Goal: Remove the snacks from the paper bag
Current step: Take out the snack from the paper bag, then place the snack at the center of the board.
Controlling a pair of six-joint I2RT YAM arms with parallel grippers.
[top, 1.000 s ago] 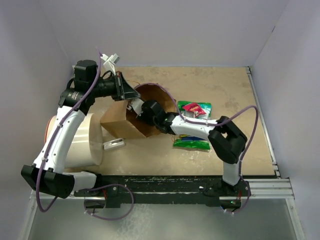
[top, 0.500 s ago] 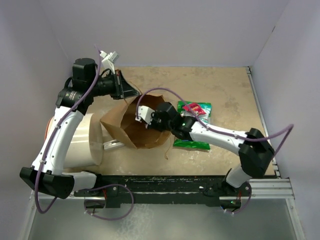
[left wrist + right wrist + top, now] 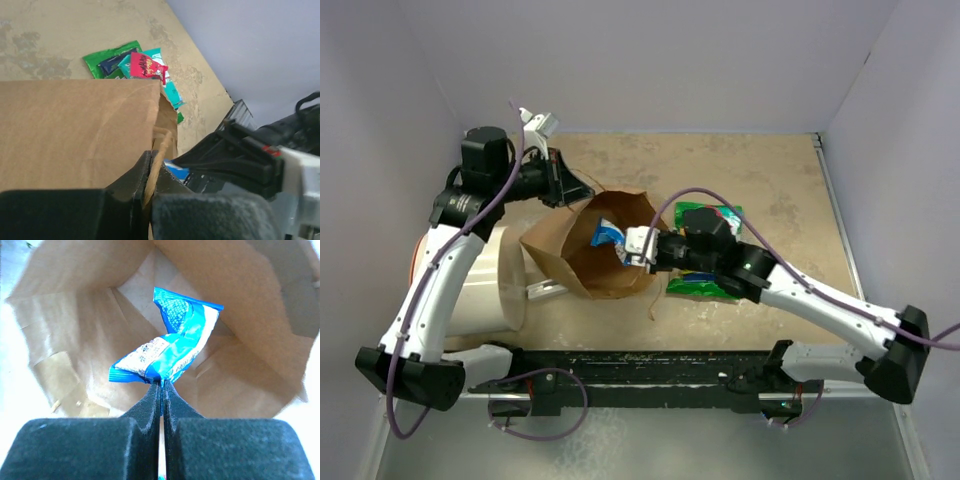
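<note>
The brown paper bag [image 3: 552, 247] lies on its side, its mouth facing right. My left gripper [image 3: 582, 190] is shut on the bag's twisted paper handle [image 3: 159, 146], holding the rim up; in the left wrist view the gripper [image 3: 151, 156] pinches the cord beside the bag wall [image 3: 75, 125]. My right gripper [image 3: 634, 248] is at the bag's mouth, shut on a crumpled blue snack packet [image 3: 610, 235]. In the right wrist view the gripper [image 3: 161, 384] clamps that packet [image 3: 172, 347] in front of the bag's inside [image 3: 75, 340]. Other snacks lie right of the bag: a green one [image 3: 705, 286], a red one [image 3: 704, 216] and a teal one [image 3: 171, 90].
A large white cylinder [image 3: 480, 280] lies left of the bag under my left arm. A small white-grey bar [image 3: 546, 289] rests between the cylinder and the bag. A metal rail [image 3: 844, 250] runs along the table's right edge. Walls close in the back and both sides.
My right arm has drawn back to the right, out of the bag's depth, bringing the blue packet to the mouth. The bag has stayed in about the same place. My left gripper keeps the handle.
</note>
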